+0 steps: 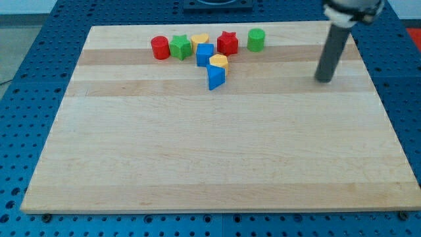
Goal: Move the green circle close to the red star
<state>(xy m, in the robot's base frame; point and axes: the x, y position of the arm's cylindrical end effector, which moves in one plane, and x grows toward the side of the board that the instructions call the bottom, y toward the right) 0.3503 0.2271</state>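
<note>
While the camera view shows the whole wooden board [217,164], every block sits in a cluster near the view's top. Taking the red star [227,43] as landmark: the green circle [256,39] stands just to its right, near but apart from it. To the star's left are a yellow block [200,39], a green star [179,47] and a red cylinder [159,47]; below-left lie a blue cube [204,55], another yellow block [218,61] and a blue triangular block [216,77]. My tip [323,79] rests well right of the star, beyond the circle and lower. No jaws exist, only a rod. The circle looks light, rigid and likely slides easily; I would push against its right side.
</note>
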